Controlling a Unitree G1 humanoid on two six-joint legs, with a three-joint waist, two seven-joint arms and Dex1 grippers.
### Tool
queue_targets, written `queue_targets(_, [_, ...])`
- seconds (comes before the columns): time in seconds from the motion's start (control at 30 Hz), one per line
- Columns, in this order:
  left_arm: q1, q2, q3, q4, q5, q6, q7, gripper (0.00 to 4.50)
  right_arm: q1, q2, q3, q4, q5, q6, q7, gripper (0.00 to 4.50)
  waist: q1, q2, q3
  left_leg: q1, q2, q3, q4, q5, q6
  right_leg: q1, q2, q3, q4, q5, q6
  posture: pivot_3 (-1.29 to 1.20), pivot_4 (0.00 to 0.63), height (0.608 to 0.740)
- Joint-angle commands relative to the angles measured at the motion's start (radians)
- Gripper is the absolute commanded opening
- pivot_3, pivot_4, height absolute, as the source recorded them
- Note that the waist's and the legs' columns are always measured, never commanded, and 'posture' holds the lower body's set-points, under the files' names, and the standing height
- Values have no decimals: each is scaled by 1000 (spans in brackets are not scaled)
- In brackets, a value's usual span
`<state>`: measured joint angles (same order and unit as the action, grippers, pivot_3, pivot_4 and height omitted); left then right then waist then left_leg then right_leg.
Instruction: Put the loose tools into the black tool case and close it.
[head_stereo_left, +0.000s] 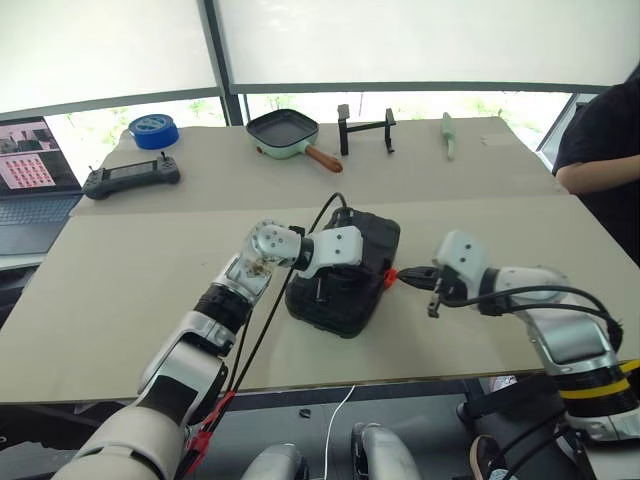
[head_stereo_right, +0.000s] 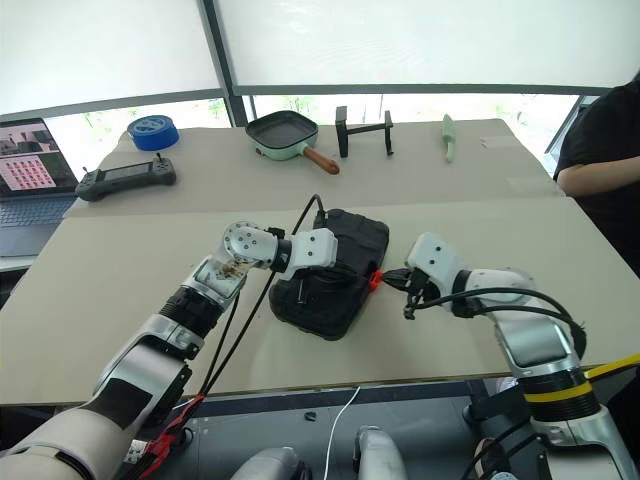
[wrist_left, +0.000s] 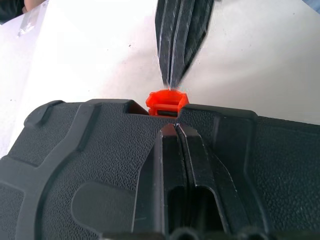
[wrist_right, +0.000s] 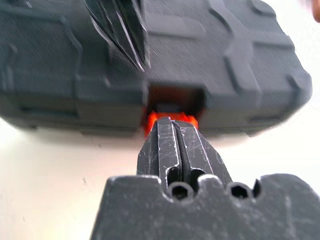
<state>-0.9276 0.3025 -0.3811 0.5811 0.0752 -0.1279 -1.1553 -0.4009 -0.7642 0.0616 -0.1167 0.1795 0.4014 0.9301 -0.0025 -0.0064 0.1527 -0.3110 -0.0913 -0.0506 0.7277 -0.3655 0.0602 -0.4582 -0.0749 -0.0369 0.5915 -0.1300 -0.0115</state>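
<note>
The black tool case (head_stereo_left: 350, 300) lies shut on the table's near middle, with its textured outside up. Its small orange latch (head_stereo_left: 389, 277) sits on the side facing my right arm. My left gripper (wrist_left: 176, 126) is shut and lies flat on the case's top, tips at the edge just above the orange latch (wrist_left: 167, 101). My right gripper (wrist_right: 172, 120) is shut too, and its tips touch the orange latch (wrist_right: 155, 120) from the table side. The loose tools are out of view.
At the back stand a blue tape roll (head_stereo_left: 153, 130), a black controller (head_stereo_left: 131, 177), a square pan (head_stereo_left: 285, 133), a black stand (head_stereo_left: 365, 128) and a green tool (head_stereo_left: 449, 135). A laptop (head_stereo_left: 30, 180) is far left. A person's arm (head_stereo_left: 600, 175) rests at the right edge.
</note>
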Motion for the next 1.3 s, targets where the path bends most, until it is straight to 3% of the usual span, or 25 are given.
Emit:
queue_targets(0.03, [7, 64, 30, 55, 18, 51, 5, 67, 17, -19, -10, 25, -18, -38, 4, 0, -1, 0, 0, 0, 0, 0, 0, 0, 0, 0, 0, 0, 0, 0, 0, 0, 150, 740])
queue_targets(0.17, [-24, 63, 67, 89, -22, 119, -15, 67, 14, 1, 12, 55, -28, -55, 0, 0, -1, 0, 0, -1, 0, 0, -1, 0, 0, -1, 0, 0, 0, 0, 0, 0, 150, 740])
queue_targets(0.57, [7, 23, 11, 142, 46, 26, 6, 67, -103, 131, 48, 70, -20, -38, -26, 0, 7, 0, 0, -3, 0, 0, -1, 0, 0, -2, 0, -1, -4, 0, 0, 0, 150, 740])
queue_targets(1.3, [29, 14, 5, 137, 55, 10, -6, 67, -150, 213, 66, 38, -48, -63, -41, 0, -27, 0, 0, 0, 0, 1, -4, 0, -1, -2, 1, 1, -3, 0, -1, 0, 150, 740])
